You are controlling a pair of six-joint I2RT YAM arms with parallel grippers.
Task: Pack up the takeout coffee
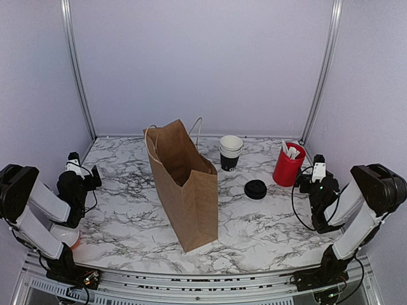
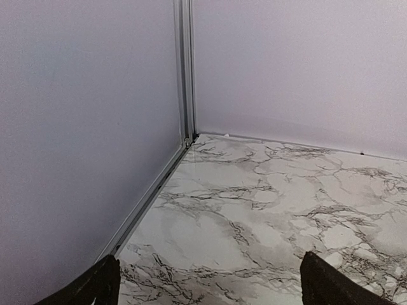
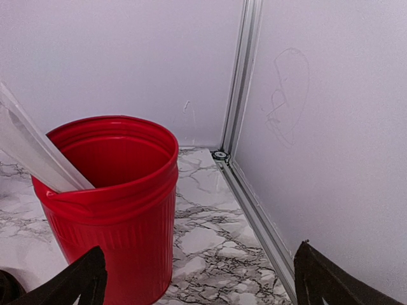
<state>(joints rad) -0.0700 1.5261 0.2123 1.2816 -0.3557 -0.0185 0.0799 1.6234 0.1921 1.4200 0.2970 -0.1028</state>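
Okay, far left of the brown paper bag (image 1: 184, 190) the left gripper (image 2: 210, 289) hangs over bare marble table (image 1: 127, 222), jaws spread wide and holding nothing. The bag itself stands upright mid-table, mouth open. Just right of it and a little behind sits the stack of lidless cups (image 1: 230, 152). Nearer than that stack and still right of the bag lies a black lid (image 1: 255, 189), flat and low on the table. That lid and the stacked cups are the only pieces of the takeout coffee I can pick out. No finished, lidded cup shows anywhere, and I cannot see into the bottom of the bag. My read is that the lid is thin, light plastic, smooth and springy, and it offers little height. So pinch it across the rim, jaws coming down from above. A paper cup would be just as light and would crush easily, so take it gently by the wall under the rim and keep it upright. Further right of the bag stands the red cup (image 3: 114, 190) with white sachets (image 3: 25, 146). The right gripper (image 3: 197, 283) sits just beside it, jaws parted and empty.
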